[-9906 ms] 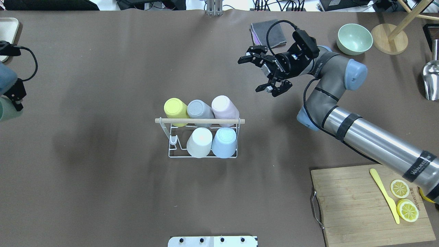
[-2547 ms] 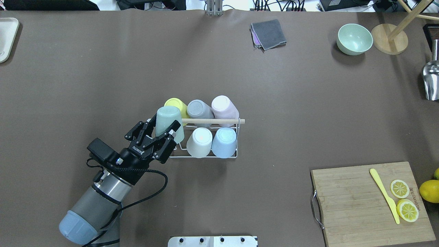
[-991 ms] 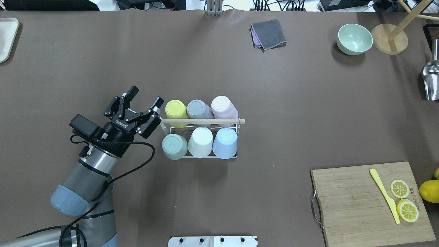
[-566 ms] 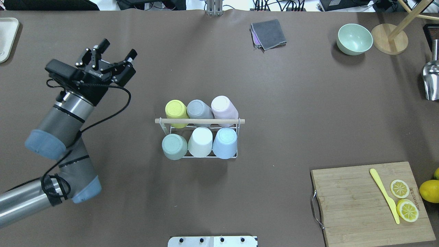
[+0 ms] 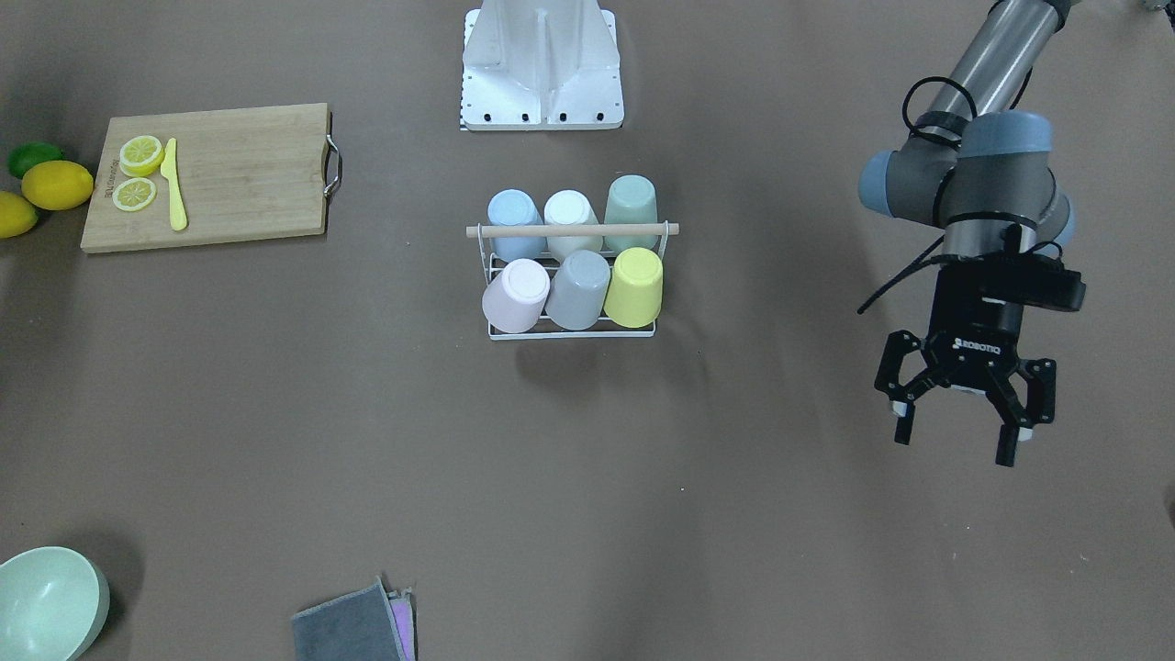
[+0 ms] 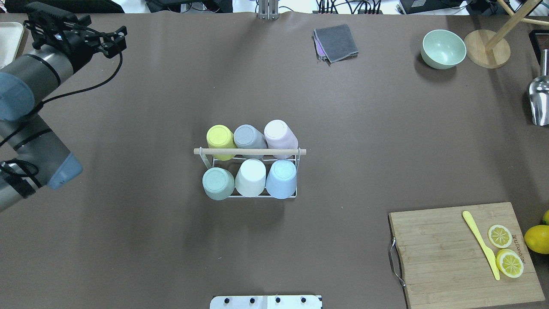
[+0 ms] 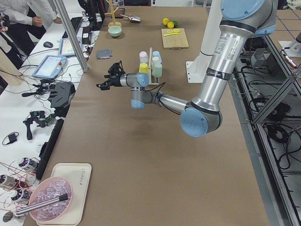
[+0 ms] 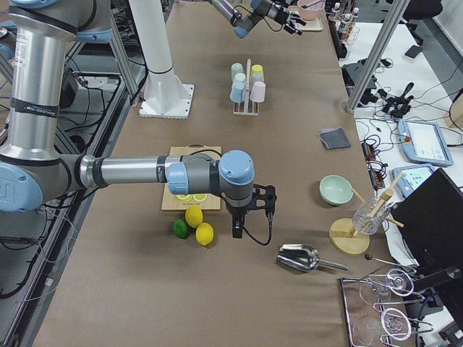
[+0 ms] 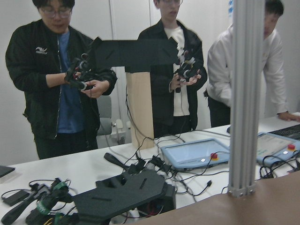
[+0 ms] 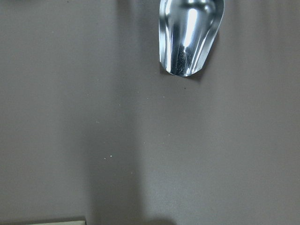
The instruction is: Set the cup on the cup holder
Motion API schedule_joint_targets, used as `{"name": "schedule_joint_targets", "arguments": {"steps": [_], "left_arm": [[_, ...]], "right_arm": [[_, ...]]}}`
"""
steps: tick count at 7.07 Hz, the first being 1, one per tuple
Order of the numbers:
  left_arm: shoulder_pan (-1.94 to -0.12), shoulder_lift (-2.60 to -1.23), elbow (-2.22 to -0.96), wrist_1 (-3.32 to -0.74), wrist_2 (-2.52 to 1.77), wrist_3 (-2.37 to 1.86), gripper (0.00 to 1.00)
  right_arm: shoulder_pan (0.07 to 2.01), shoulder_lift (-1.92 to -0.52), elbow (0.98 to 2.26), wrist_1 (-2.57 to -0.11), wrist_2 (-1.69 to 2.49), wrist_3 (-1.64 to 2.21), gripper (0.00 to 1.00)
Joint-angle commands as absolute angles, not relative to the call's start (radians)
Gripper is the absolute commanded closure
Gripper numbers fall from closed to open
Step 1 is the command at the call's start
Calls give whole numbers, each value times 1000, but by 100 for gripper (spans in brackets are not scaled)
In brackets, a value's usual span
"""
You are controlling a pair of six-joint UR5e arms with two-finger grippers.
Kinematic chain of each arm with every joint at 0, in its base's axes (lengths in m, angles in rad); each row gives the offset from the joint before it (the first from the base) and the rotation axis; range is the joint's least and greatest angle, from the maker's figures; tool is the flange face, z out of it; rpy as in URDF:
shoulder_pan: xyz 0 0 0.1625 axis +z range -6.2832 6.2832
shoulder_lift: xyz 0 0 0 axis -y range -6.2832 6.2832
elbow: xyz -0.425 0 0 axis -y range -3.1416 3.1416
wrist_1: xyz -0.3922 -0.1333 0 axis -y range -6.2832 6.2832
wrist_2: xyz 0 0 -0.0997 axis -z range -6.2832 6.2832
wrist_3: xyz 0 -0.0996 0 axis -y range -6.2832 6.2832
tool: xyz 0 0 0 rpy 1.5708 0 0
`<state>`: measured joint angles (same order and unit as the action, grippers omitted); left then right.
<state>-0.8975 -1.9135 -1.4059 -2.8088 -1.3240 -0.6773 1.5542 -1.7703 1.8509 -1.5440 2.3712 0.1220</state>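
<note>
The cup holder [image 6: 249,151], a white wire rack with a wooden dowel, stands mid-table and also shows in the front-facing view [image 5: 572,229]. Several upside-down cups sit on its prongs. A pale green cup [image 6: 218,183] is on the near left prong, also seen from the front [image 5: 631,200]. My left gripper [image 5: 955,443] is open and empty, far to the left of the rack at the table's far edge [image 6: 112,40]. My right gripper [image 8: 246,217] shows only in the exterior right view, low beside the lemons; it is open.
A cutting board [image 6: 463,253] with lemon slices and a yellow knife lies near right. A green bowl [image 6: 443,48], a wooden stand [image 6: 487,48], a metal scoop [image 6: 539,101] and a grey cloth [image 6: 336,42] sit at the back. A white tray [image 6: 8,43] is far left.
My left gripper brought the green cup to the rack, let it go on the near left prong, then pulled away open to the far left. The right arm left the overhead view.
</note>
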Motion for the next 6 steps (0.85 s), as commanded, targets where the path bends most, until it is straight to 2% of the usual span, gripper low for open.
{"name": "schedule_joint_targets", "arguments": {"steps": [1,4,6], "left_arm": [[-1006,-1916,-1408,-2525,-1469,-677,2],[-1223,-1921,-1414,-2265,-1852,-506,2],[-1314,-1902,-1416,-2080,-1960,-305,2]], "right_arm": [[1555,-1770,1850,-1543,2367,111,1],[1555,-1767,1850,-1543,2350,109,1],[1555,-1769,1855,-1537,2288,88,1]]}}
